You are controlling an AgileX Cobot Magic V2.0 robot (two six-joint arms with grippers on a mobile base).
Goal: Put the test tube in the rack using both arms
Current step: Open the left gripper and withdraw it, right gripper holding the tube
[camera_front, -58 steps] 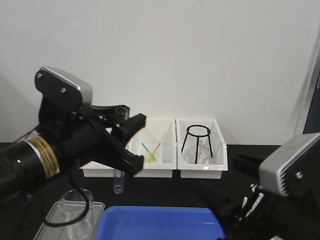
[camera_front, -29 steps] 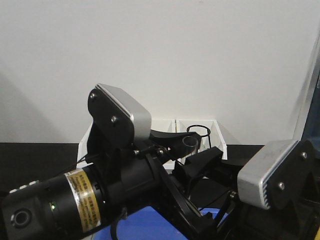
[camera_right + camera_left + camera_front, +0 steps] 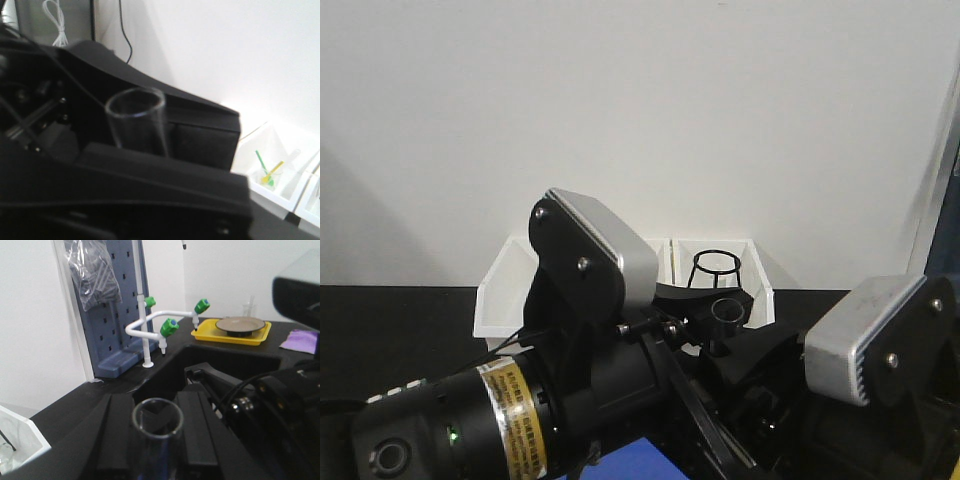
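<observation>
The test tube [image 3: 157, 416] is a clear glass tube, and in the left wrist view I look down at its open rim. My left gripper [image 3: 157, 440] is shut on it, with a black finger on each side. In the front view the tube's top [image 3: 725, 309] sticks up between the two arms in the middle. My right gripper [image 3: 757, 356] is shut on the tube too. In the right wrist view the tube [image 3: 138, 121] stands just behind a black finger [image 3: 150, 172], and the grip is hidden. The rack is out of view.
White bins [image 3: 496, 286] stand at the back by the wall, one holding a black wire stand [image 3: 715, 266]. The left wrist view shows a blue pegboard [image 3: 115, 305], a white tap with green knobs [image 3: 150, 332], a yellow tray [image 3: 232, 332] and a purple cloth [image 3: 300, 340].
My left arm has swung right and closer to the camera with the tube. My right arm has come in beside it. The arms now hide the blue tray and the beaker.
</observation>
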